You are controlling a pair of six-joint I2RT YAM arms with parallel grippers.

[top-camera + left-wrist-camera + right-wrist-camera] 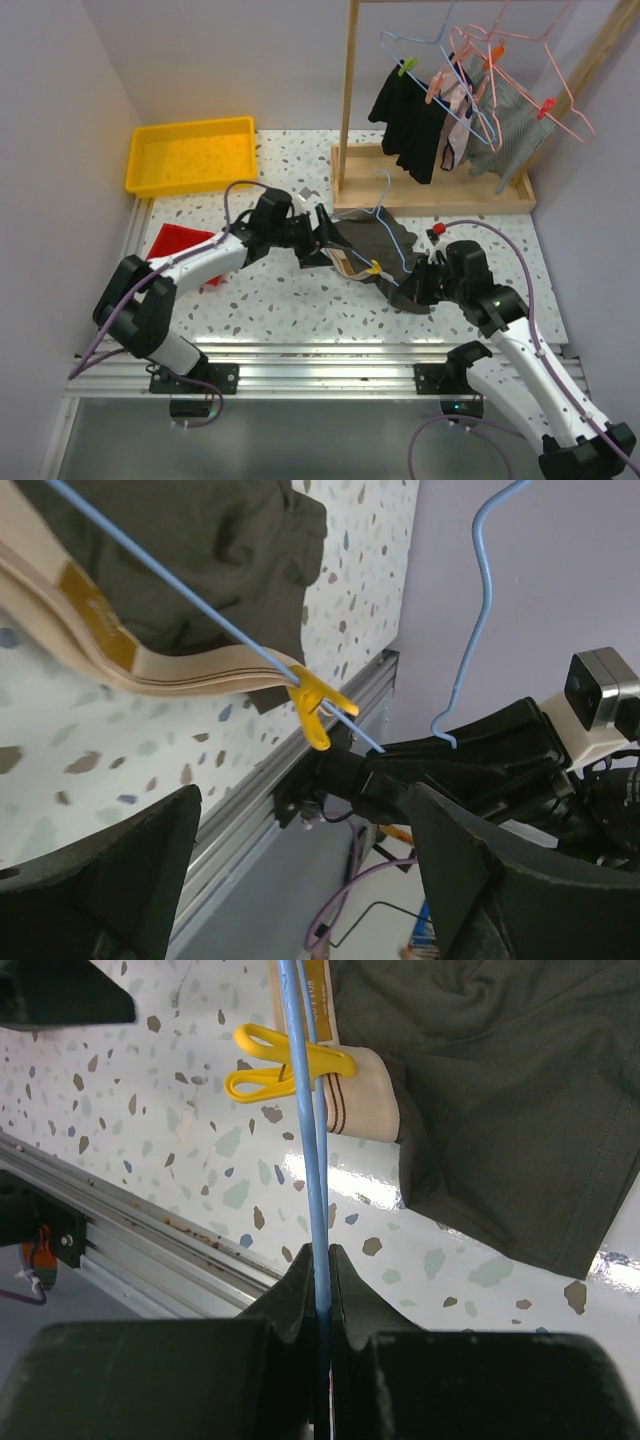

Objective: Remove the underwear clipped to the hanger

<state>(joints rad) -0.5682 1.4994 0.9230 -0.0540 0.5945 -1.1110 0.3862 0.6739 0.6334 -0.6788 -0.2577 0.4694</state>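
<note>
A dark olive underwear [362, 240] with a beige waistband lies on the table, clipped by a yellow clip [377, 268] to a blue wire hanger [388, 222]. My right gripper [418, 278] is shut on the hanger's wire [318, 1160]. In the right wrist view the clip [280, 1065] and underwear [500, 1090] lie just ahead of the gripper [320, 1265]. My left gripper [322, 236] is at the underwear's left edge. Its fingers stand wide apart and empty in the left wrist view [300, 880], with the clip [318, 712], hanger wire [200, 610] and underwear [200, 550] beyond them.
A yellow tray [190, 155] stands at the back left, a red cloth [180, 243] near the left arm. A wooden rack [348, 100] at the back right holds several hangers with clipped garments [420, 125]. The table's metal rail [300, 355] runs along the front.
</note>
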